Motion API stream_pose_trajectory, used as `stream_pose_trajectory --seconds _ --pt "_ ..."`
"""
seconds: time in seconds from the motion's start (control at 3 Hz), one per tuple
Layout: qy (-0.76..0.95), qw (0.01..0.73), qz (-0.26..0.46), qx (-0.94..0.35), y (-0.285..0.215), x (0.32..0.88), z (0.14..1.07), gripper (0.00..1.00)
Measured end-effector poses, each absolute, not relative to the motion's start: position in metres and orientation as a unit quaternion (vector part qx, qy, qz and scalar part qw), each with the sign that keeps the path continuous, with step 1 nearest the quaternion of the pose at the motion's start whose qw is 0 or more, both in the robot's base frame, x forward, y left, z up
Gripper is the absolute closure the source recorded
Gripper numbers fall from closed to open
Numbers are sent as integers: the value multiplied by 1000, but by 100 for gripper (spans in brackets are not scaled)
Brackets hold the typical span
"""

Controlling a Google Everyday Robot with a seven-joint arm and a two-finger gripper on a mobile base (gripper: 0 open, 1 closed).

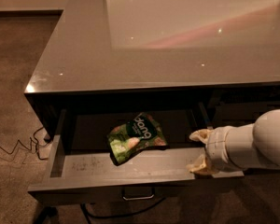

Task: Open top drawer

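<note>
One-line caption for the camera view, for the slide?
The top drawer pulled open under the grey counter, a green snack bag lying inside; gripper at the drawer's right end.

My gripper sits at the right end of the top drawer, but I cannot tell whether it touches the drawer. My white arm covers the drawer's right front corner and is cut off at the right edge of view. The drawer's 2 rear corners are lost in shadow under the tabletop, which also runs off the right edge. Inside the drawer, the green bag carries lettering that reads "dang". Below the drawer a dark cable fades into darkness.
</note>
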State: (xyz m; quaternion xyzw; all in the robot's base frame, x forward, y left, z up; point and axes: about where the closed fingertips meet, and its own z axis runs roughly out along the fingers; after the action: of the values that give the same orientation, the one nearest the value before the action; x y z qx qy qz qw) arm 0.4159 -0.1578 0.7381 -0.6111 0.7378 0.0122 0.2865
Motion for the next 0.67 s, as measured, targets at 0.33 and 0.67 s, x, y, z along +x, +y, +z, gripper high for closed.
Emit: stream_pose_trajectory --seconds 0.33,0.67 --pt "732 296 12 -613 -157 432 732 65" --pt "730 295 28 -615 -154 451 710 88"
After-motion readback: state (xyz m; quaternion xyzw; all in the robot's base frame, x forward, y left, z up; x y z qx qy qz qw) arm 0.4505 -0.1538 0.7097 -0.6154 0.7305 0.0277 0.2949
